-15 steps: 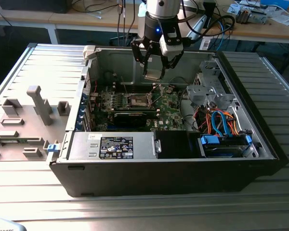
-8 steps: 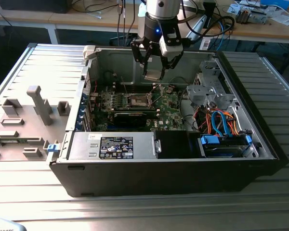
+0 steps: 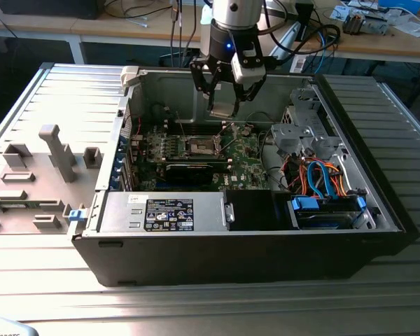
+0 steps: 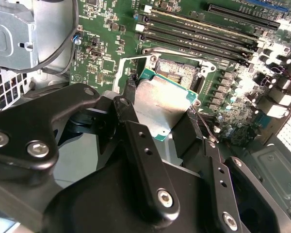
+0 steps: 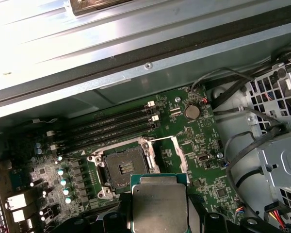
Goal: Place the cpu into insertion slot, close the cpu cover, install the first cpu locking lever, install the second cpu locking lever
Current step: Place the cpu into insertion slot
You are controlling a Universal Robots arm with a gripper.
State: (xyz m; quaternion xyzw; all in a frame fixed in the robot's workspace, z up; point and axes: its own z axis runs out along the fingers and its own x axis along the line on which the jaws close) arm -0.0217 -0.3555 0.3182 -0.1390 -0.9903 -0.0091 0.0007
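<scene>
My gripper [image 3: 224, 105] hangs inside the open computer case, shut on the cpu [image 3: 222, 109], a flat square chip with a silver-grey top. In both wrist views the cpu [image 4: 162, 104] [image 5: 159, 206] sits clamped between the black fingers [image 4: 140, 145], held in the air a little short of the insertion slot [image 5: 122, 167] [image 4: 178, 73]. The slot [image 3: 200, 145] lies bare on the green motherboard with its contact field showing. Beside the slot stands the cpu cover [image 5: 166, 154], a thin silvery frame, swung open.
Memory slots [image 5: 111, 127] run along one side of the socket. A grey drive cage [image 3: 301, 129] with orange and blue cables [image 3: 322, 178] fills the exterior view's right. The power supply [image 3: 169, 211] lies along the case front. A grey fixture plate [image 3: 35, 175] sits outside at the left.
</scene>
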